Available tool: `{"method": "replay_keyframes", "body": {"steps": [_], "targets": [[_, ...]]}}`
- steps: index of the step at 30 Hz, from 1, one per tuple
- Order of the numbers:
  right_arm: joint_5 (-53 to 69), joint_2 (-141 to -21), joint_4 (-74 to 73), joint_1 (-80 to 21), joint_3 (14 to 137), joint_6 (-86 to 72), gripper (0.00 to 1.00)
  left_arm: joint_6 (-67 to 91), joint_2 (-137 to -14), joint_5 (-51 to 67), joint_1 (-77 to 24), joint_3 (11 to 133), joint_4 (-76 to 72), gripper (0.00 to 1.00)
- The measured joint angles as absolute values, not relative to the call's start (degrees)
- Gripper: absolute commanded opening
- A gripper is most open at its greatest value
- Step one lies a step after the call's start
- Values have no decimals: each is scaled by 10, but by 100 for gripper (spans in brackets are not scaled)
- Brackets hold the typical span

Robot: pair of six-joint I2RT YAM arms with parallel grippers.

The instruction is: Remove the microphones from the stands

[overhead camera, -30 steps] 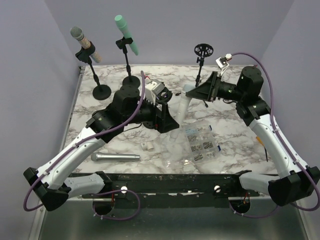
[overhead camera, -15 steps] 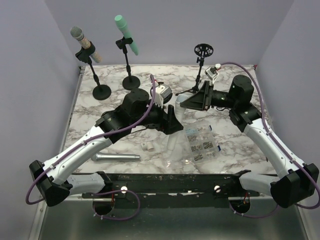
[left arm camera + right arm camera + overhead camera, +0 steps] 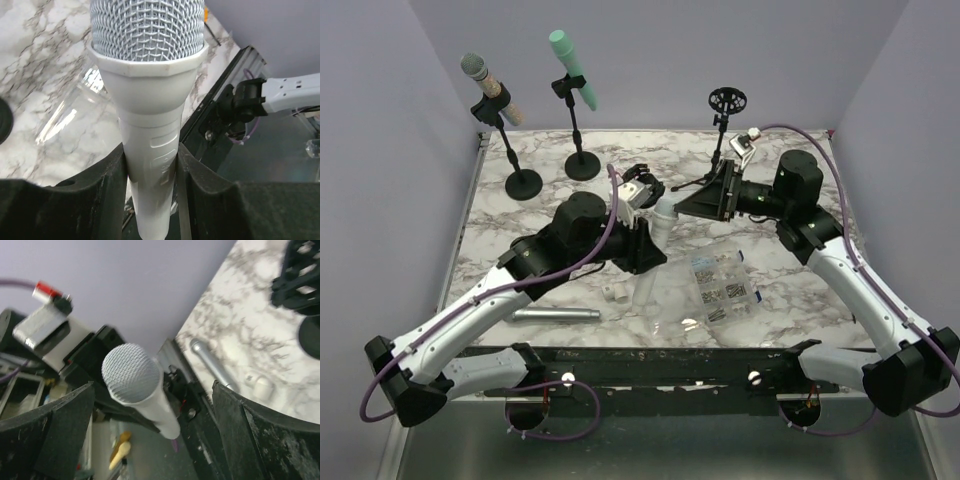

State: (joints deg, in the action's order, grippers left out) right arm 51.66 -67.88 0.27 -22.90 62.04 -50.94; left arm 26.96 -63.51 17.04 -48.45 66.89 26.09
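A white microphone (image 3: 664, 213) with a silver mesh head stands nearly upright above the table's middle, off any stand. My left gripper (image 3: 648, 248) is shut on its body; in the left wrist view the microphone (image 3: 150, 75) rises between the gripper's (image 3: 151, 165) black fingers. My right gripper (image 3: 688, 205) is open just right of the head. In the right wrist view the microphone (image 3: 137, 380) floats free inside that gripper's (image 3: 152, 407) wide gap, touching neither finger. The empty stand (image 3: 726, 101) with a black round clip is at the back right.
Two other stands at the back left carry a grey-headed microphone (image 3: 490, 85) and a green one (image 3: 570, 65). A silver microphone (image 3: 550, 313) lies near the front edge. A clear parts box (image 3: 722, 285) and small white pieces (image 3: 613, 293) sit beside the held microphone.
My left gripper has shut on the white microphone. My right gripper, which gripped it earlier, has opened and let it go.
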Motion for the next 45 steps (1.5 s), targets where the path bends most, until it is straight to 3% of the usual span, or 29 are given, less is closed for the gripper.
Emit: {"method": "replay_keyframes", "body": {"steps": [9,15,21,31,41,45], "targets": [[291,-664,-147,-229,696,-407,100,296,-493,55,-433,604,388,0],[243,-667,-180,-229,703,-389,100,446,-467,-45,-283,557,491,0],[235,-668,-199,-229,702,-389,100,643,-502,-104,-131,531,542,0],[218,-647,-232,-229,702,-383,100,855,-646,-167,-69,439,516,0],[206,-632,-234,-229,694,-379,100,917,-710,-195,-60,418,488,20],[205,-633,-234,-229,685,-379,100,926,-726,-194,-59,418,477,34]]}}
